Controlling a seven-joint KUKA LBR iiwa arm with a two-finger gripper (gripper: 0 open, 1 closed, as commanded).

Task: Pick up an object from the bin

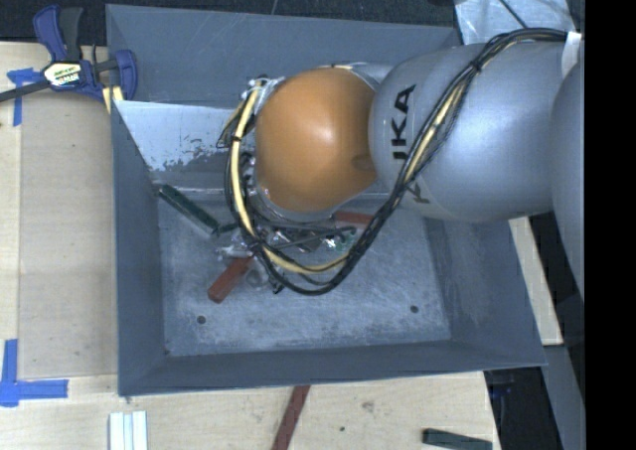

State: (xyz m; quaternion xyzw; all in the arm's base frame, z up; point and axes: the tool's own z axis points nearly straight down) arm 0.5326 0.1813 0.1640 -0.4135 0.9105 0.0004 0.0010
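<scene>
Grey metal bin (139, 339), sloped walls, flat speckled floor. Arm (487, 130) comes in from the right and covers the middle of the bin. Orange cover (313, 145) on the wrist, with yellow and black cables (298, 269) looping below it.

Gripper (250, 261) sits low over the floor's left-centre, tucked under the cover. Jaw state: cannot tell, hidden by wrist and cables.

Nearest thing is a short red-brown stick (225, 284), lying tilted on the floor just left of and below the gripper; its upper end runs into the gripper hardware, contact unclear. Dark green pen-like stick (186, 207) lies diagonally further up-left, by the back wall, apart from the gripper.
</scene>
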